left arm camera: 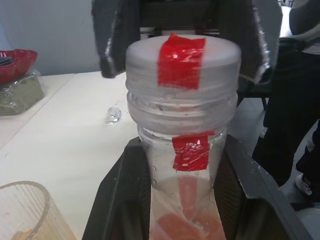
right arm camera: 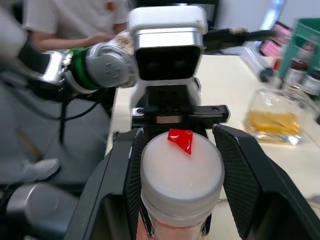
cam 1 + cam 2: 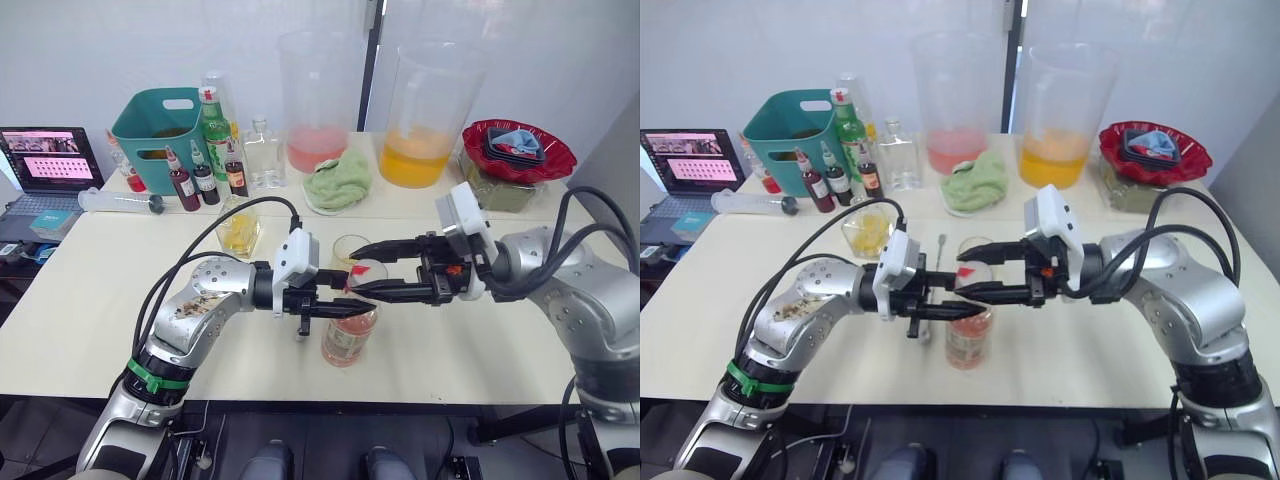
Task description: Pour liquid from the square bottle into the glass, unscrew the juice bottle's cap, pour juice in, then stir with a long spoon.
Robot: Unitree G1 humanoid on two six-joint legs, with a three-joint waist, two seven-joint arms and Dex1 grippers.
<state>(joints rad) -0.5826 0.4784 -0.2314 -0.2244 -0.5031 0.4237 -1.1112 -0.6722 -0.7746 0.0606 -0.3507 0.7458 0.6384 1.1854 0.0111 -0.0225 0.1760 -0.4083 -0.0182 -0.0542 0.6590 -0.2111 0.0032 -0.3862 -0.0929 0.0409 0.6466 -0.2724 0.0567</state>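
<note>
The juice bottle (image 3: 350, 335) stands upright near the table's front edge, holding pale pink juice and marked with red tape. My left gripper (image 3: 333, 305) is shut on its neck (image 1: 182, 150) just below the cap. The wide white cap (image 2: 181, 170), with a red tape mark, sits between the fingers of my right gripper (image 3: 358, 270), which press both its sides. Just behind the bottle stands the glass (image 3: 348, 248). Further left is the square bottle (image 3: 238, 232) with yellow liquid. The long spoon (image 3: 938, 252) lies on the table between them.
Two huge pitchers (image 3: 318, 100) (image 3: 422, 110) stand at the back, one pink, one orange. A green cloth (image 3: 338, 182), a red bowl (image 3: 518, 150), a teal basket (image 3: 160, 135), a green bottle (image 3: 214, 130), small dark bottles (image 3: 205, 182) and a laptop (image 3: 48, 160) line the back and left.
</note>
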